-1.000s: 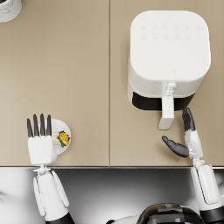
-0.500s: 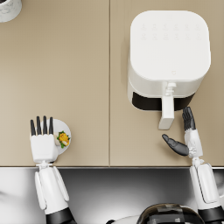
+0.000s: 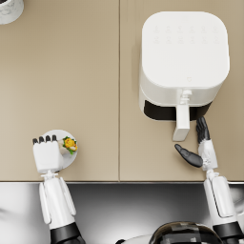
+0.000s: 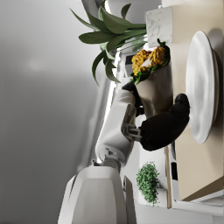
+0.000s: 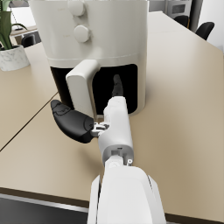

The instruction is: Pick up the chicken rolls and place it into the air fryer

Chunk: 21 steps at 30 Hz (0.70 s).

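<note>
Your left hand point(image 3: 46, 155) sits at about 7 o'clock in the head view, over the near-left part of a small white plate point(image 3: 66, 160), fingers curled down at the plate's edge. From the head view you cannot tell whether it has hold of anything; the left wrist view shows its dark fingers point(image 4: 164, 127) bent around the chicken roll. The chicken roll point(image 3: 69, 144), yellow with green leaves, is over the plate, held in that hand. In the left wrist view the roll point(image 4: 149, 61) is beside the plate's face, in the fingers' grasp.

Over at 1 o'clock stands the white air fryer point(image 3: 184, 57), its dark drawer opening facing you and its white handle point(image 3: 181, 123) pointing toward 6 o'clock. Your right hand point(image 3: 198, 148) hovers at 4 o'clock, just beside the handle's end, empty, thumb spread wide from straight fingers. The right wrist view shows that hand point(image 5: 94, 117) open before the fryer's handle point(image 5: 83, 89), without contact.

A marble pot point(image 3: 9, 9) sits at 11 o'clock.
</note>
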Available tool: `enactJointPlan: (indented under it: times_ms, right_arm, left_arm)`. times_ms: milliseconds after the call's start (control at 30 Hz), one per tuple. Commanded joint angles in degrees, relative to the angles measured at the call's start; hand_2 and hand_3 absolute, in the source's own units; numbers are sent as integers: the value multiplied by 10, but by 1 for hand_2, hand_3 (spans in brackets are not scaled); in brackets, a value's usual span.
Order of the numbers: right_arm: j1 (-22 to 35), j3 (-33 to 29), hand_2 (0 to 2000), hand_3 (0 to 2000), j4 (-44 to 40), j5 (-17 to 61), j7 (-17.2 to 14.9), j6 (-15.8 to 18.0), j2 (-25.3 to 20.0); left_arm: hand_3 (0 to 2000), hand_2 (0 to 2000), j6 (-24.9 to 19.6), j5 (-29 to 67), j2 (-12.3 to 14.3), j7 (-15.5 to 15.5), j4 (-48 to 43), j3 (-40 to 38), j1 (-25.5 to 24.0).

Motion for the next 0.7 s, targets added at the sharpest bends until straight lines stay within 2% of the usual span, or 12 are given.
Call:
enactJointPlan:
  times_ms: [33, 133, 300, 500, 533, 567, 667, 700]
  right_arm:
    - [26, 16, 0, 0, -50, 0, 0, 0, -9]
    - [39, 32, 0, 0, -81, 0, 0, 0, -18]
    - [61, 48, 0, 0, -121, 0, 0, 0, -31]
    - [79, 66, 0, 0, -131, 0, 0, -1, -43]
    - [80, 70, 1361, 327, -128, 1, 0, -6, -44]
    - [82, 74, 2000, 653, -122, 1, 0, -20, -43]
    - [89, 85, 2000, 1633, -118, 2, 0, -73, -44]
    - [85, 93, 2000, 1960, -109, 2, 0, -75, -42]
  left_arm:
    - [2000, 2000, 8, 0, -10, 5, -67, 24, 31]
    - [2000, 2000, 27, 0, -12, 29, -117, 46, 38]
    - [2000, 2000, 99, 0, -8, 79, -144, 74, 49]
    - [2000, 2000, 133, -1, -2, 96, -160, 105, 73]
    - [2000, 2000, 136, -1, -1, 96, -158, 114, 80]
    - [2000, 2000, 138, -1, 1, 97, -160, 124, 84]
    - [2000, 2000, 142, -1, 7, 97, -151, 151, 99]
    - [2000, 2000, 143, -1, 9, 98, -152, 161, 104]
